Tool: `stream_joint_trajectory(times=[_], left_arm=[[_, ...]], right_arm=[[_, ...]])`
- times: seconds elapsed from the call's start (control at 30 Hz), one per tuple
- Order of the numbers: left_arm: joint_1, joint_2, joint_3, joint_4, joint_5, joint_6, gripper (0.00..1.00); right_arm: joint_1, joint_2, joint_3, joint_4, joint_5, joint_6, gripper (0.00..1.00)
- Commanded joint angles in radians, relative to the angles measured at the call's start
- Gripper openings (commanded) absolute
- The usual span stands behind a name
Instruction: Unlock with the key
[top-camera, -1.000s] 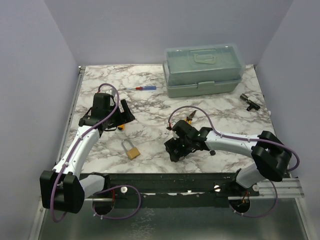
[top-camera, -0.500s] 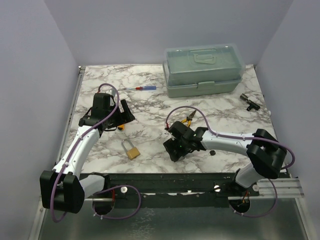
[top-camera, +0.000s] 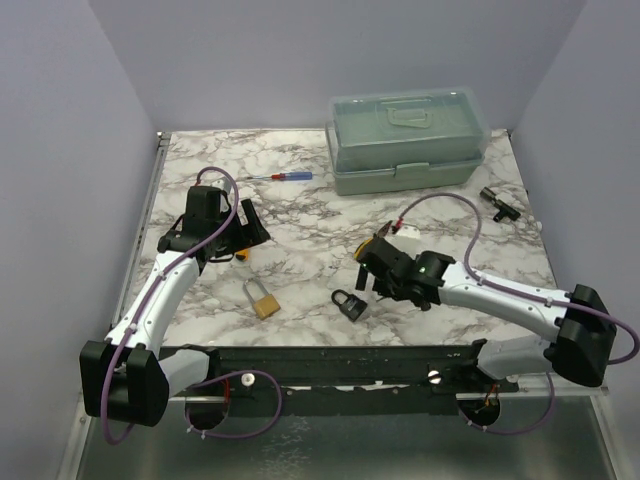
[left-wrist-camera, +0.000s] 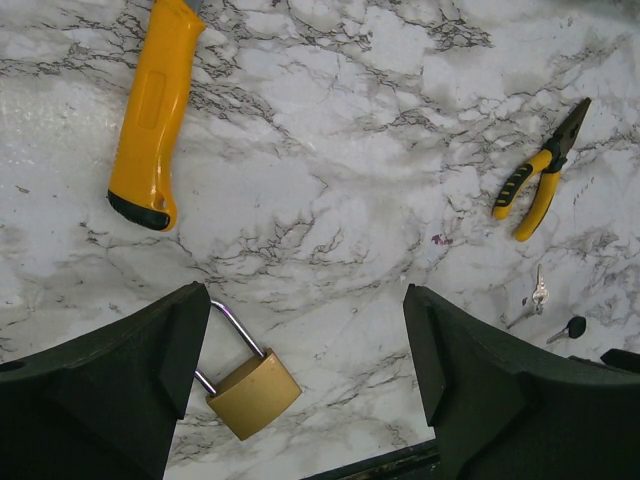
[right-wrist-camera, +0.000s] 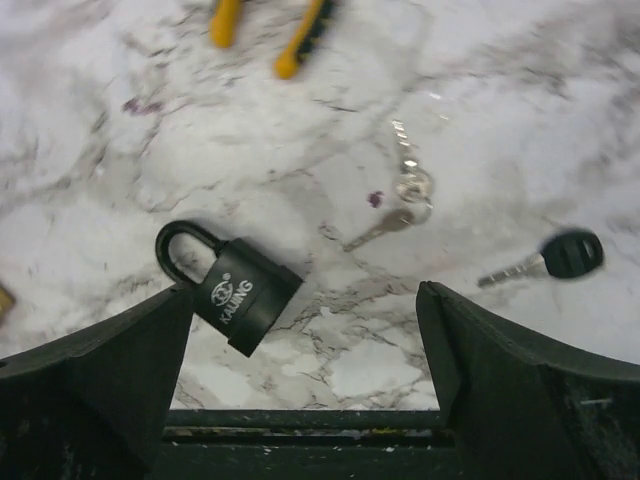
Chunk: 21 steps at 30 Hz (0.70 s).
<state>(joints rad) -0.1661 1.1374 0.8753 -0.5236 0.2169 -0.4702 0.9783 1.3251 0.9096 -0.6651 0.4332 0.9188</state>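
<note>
Key pick-up step, grasp not yet made: right hand (right-wrist-camera: 306, 300) hovers wide and empty over the counter (right-wrist-camera: 100, 150), the key (right-wrist-camera: 405, 190) lies loose at 2 o'clock of the black padlock (right-wrist-camera: 228, 288), left hand (left-wrist-camera: 305, 295) is also wide and empty; next move likely needs a low, precise pinch on thin flat metal.

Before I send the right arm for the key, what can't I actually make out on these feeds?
- The key: top view, too small to pick out; wrist views show no teeth detail.
- Black padlock: keyhole not visible in any view.
- Brass padlock: left wrist view, shackle end hidden behind the left finger; locked or not, unclear.
- Pliers: right wrist view, cut off by the top edge.
</note>
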Motion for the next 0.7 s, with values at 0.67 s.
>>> stream_joint_trajectory(times=[0.67], left_arm=[[-0.006, -0.053, 0.025, -0.018, 0.007, 0.004, 0.85]], right_arm=[[-0.483, -0.084, -0.138, -0.35, -0.066, 0.616, 0.73]])
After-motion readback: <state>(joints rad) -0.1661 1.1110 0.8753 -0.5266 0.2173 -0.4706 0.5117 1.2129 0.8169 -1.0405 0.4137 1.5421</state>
